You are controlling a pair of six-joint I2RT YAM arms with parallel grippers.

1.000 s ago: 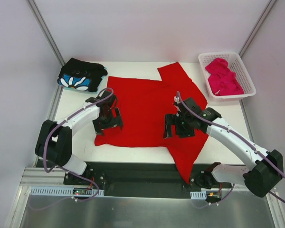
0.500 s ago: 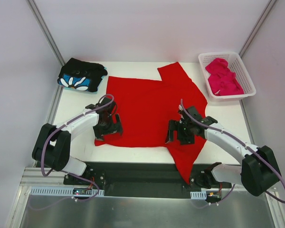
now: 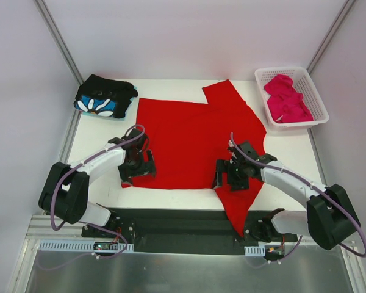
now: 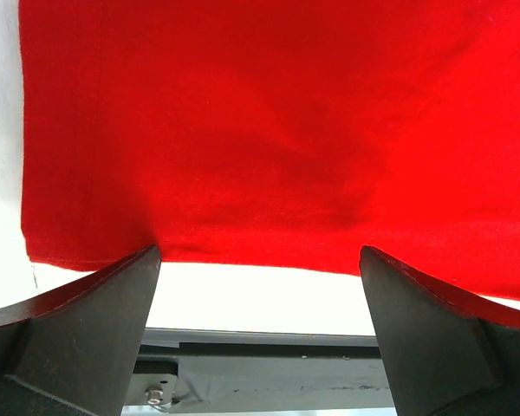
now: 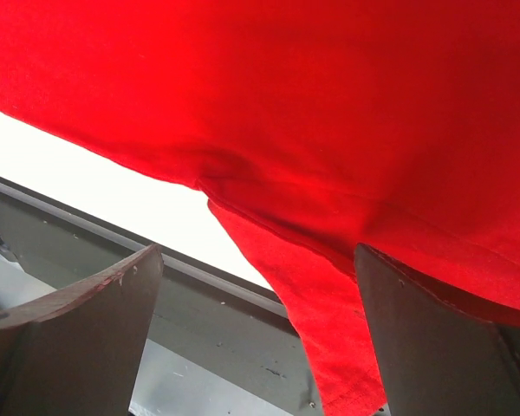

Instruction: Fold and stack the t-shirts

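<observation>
The bright red t-shirt point(image 3: 189, 137) lies spread flat on the white table point(image 3: 94, 137), and one sleeve point(image 3: 235, 204) hangs over the near edge. My left gripper point(image 3: 138, 173) is open, low over the shirt's near left hem. My right gripper point(image 3: 229, 179) is open by the near right hem, where that sleeve starts. In the left wrist view the hem point(image 4: 260, 247) runs between the open fingers point(image 4: 87, 338). In the right wrist view the sleeve point(image 5: 329, 329) drops between the fingers point(image 5: 433, 347). A folded black flower-print t-shirt point(image 3: 104, 97) sits at the back left. The magenta-pink t-shirt point(image 3: 285, 97) lies bunched in the basket.
The white lattice basket point(image 3: 320, 116) stands at the back right corner. A dark rail point(image 3: 183, 223) with both arm bases runs along the near table edge. Grey enclosure walls close in the left, right and back.
Both grippers have moved a little toward the near edge, close to the shirt's near hem. Both stayed open. The shirts have not moved.
</observation>
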